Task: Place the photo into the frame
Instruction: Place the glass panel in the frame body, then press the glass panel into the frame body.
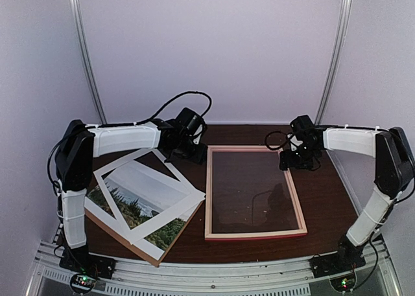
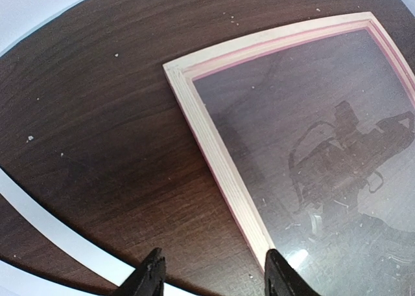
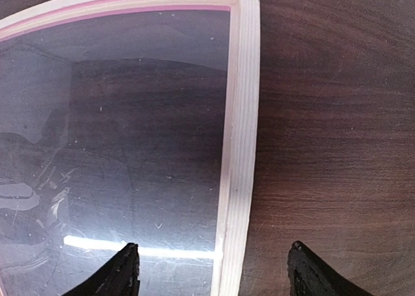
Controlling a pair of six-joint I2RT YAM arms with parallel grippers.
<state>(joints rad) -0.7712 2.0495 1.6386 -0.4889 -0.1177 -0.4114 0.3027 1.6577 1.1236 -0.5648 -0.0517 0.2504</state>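
One thin pink-railed rectangular picture frame (image 1: 209, 192) lies flat on the dark wood table (image 1: 324, 199). One landscape photo (image 1: 130, 208) lies just left of it, under one white mat (image 1: 146, 159), on one brown backing board (image 1: 183, 226). Two grippers, both spread and holding nothing: left gripper (image 2: 214, 273) at the frame's far-left corner, right gripper (image 3: 217, 273) straddling its right rail.

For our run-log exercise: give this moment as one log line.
frame: flat, empty | photo: left of frame, under white mat | left gripper: open, near frame corner | right gripper: open over frame rail
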